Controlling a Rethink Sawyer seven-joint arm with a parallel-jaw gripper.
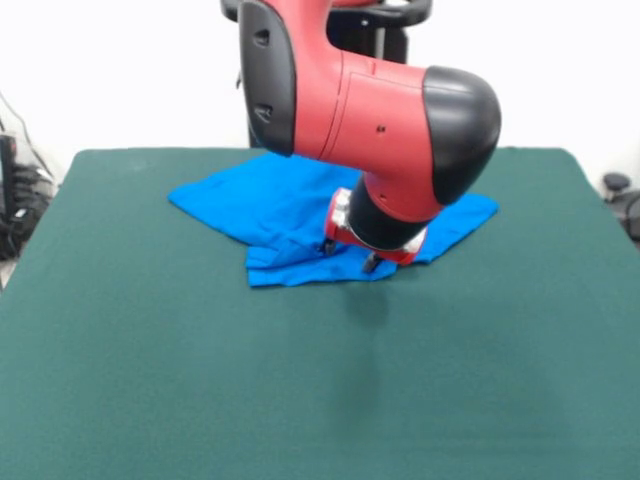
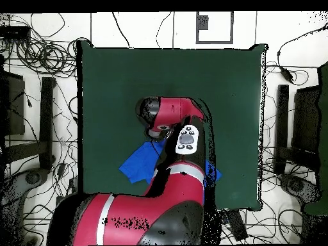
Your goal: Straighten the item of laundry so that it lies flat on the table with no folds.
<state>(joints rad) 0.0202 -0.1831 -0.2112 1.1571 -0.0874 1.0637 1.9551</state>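
Observation:
The bright blue T-shirt [image 1: 262, 205] lies crumpled on the far half of the dark green table [image 1: 150, 380], with a folded-over layer along its near edge. My gripper [image 1: 349, 256] hangs from the red and black arm right over the shirt's near edge. Its two dark fingertips [image 1: 328, 246] stand apart, at or just above the cloth, with nothing held between them. In the overhead view the arm covers most of the shirt [image 2: 137, 164], and only its ends show on the table [image 2: 115, 83]. The gripper itself is hidden there under the wrist.
The robot's pedestal [image 1: 385, 40] stands at the table's far edge. Cables and chairs [image 2: 38, 128] lie around the table on the floor.

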